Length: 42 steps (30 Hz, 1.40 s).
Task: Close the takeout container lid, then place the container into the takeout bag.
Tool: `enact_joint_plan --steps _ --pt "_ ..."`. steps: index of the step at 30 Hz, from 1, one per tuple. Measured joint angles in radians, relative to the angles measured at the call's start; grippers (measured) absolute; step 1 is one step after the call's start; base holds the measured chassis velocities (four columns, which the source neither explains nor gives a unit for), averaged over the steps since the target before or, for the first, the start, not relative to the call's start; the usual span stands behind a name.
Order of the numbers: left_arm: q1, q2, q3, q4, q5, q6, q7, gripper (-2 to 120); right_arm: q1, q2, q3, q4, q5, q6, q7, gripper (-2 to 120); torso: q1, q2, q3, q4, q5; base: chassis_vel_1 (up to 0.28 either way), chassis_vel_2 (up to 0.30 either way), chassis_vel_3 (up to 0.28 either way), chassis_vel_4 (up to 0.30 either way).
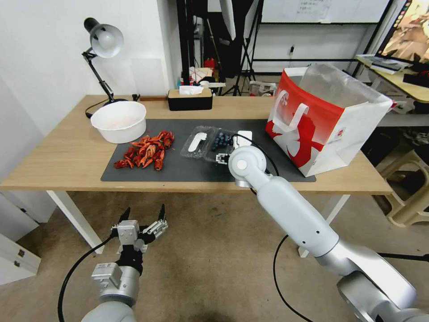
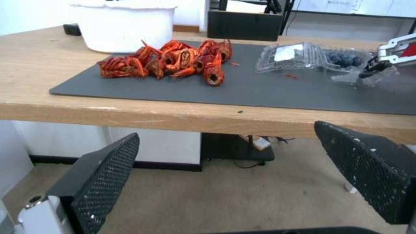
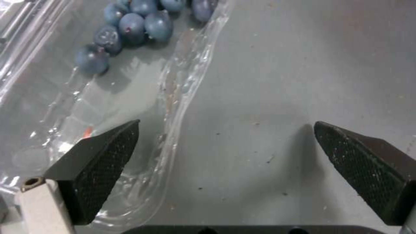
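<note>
The takeout container [image 1: 222, 142] lies open on the dark mat [image 1: 178, 172], its clear tray holding blueberries [image 3: 130, 26]. Its lid [image 1: 195, 142], with a white label, lies flat to the tray's left. My right gripper [image 1: 222, 157] is open at the tray's near edge. In the right wrist view the right gripper [image 3: 226, 123] straddles the clear rim [image 3: 182, 94], one finger over the tray and the other over the mat. The red-and-white takeout bag [image 1: 328, 120] stands open at the table's right end. My left gripper [image 1: 143, 217] is held open in front of the table's front edge.
A white bowl [image 1: 118, 120] and a pile of red crayfish shells [image 1: 145, 152] sit left of the container. A black tissue box [image 1: 189, 99] and a desk lamp [image 1: 105, 42] stand at the back. Bare mat lies between container and bag.
</note>
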Motion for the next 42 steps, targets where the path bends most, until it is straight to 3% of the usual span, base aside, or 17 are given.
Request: enact_joint_plan --steps 21,29,42 --pt "-0.009 -0.003 0.013 0.016 0.004 -0.012 -0.003 100 -0.011 -0.061 0.029 0.0 -0.003 0.0 -0.003 100 0.0 0.0 0.0 -0.0001 0.0 0.0 0.0 0.0 0.0" --pt "-0.01 -0.006 0.016 0.022 0.006 -0.016 -0.003 100 -0.015 -0.093 0.034 -0.006 -0.07 0.0 -0.089 100 0.0 0.0 0.0 -0.0001 0.0001 0.0 0.0 0.0 0.0" --pt "-0.012 -0.006 0.018 0.027 0.005 -0.017 -0.001 100 -0.014 -0.12 0.034 -0.007 -0.102 -0.001 -0.139 100 0.0 0.0 0.0 -0.0001 -0.0001 0.0 0.0 0.0 0.0"
